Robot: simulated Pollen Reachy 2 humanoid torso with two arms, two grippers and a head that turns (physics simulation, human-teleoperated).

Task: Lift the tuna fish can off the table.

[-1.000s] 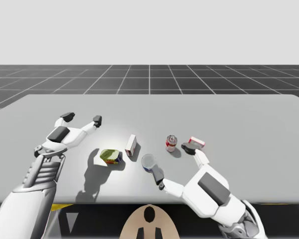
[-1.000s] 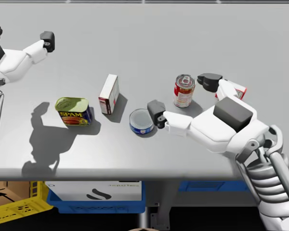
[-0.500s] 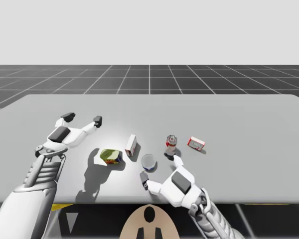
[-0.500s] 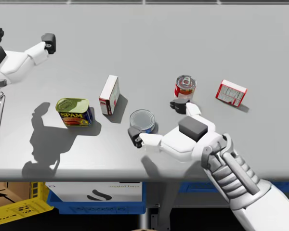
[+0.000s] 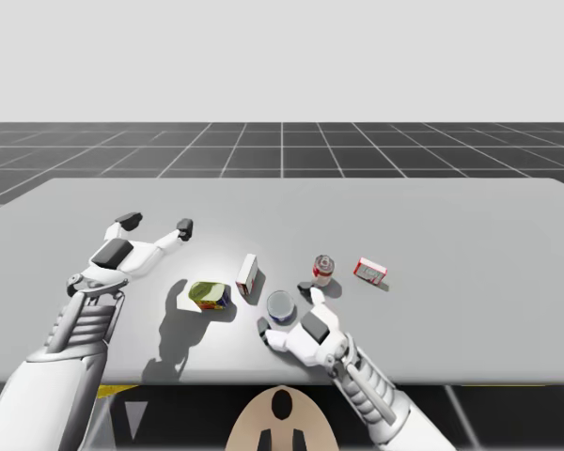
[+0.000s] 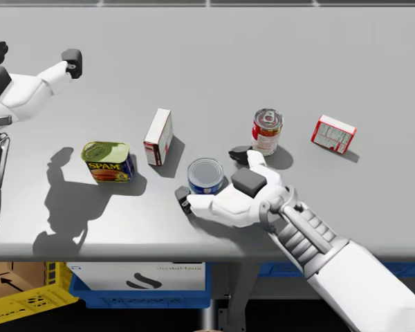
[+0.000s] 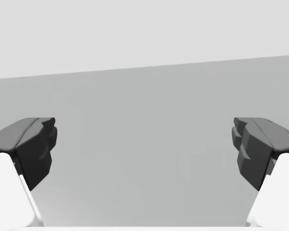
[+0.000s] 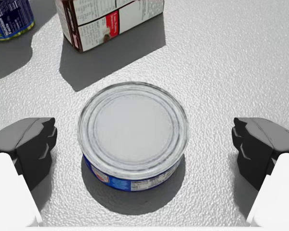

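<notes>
right pincer (image 8: 144,144) spread wide, gripping nothing. tuna fish can (image 8: 133,126) upright on the counter (image 8: 221,57), between the 2 fingers, clear of both, a little nearer 1 finger than the other. white-and-red box (image 8: 111,19) just ahead of the pincer, beyond the can, close to it but apart. tall red can (image 6: 266,131) near 1 finger in the head view, apparently not touching. left pincer (image 7: 144,144) also wide open, empty, well apart from all this, over bare counter.

likely troubles from here, by judgement only:

1. closing off-centre: would meet the nearer side first and shove the can sideways across the counter before pinching, perhaps twisting it out of the grip.
2. closing too high: would catch only the rim of a low, smooth, round wall; could squirt the can out or tilt it on the lift.
3. pushing ahead before closing: could nudge the can into the white-and-red box and tip that over.
4. swinging the finger beside the tall red can outward: could knock over something narrow and easy to topple.
5. lifting before firm contact on 2 sides: would leave the can sitting on the counter.
</notes>
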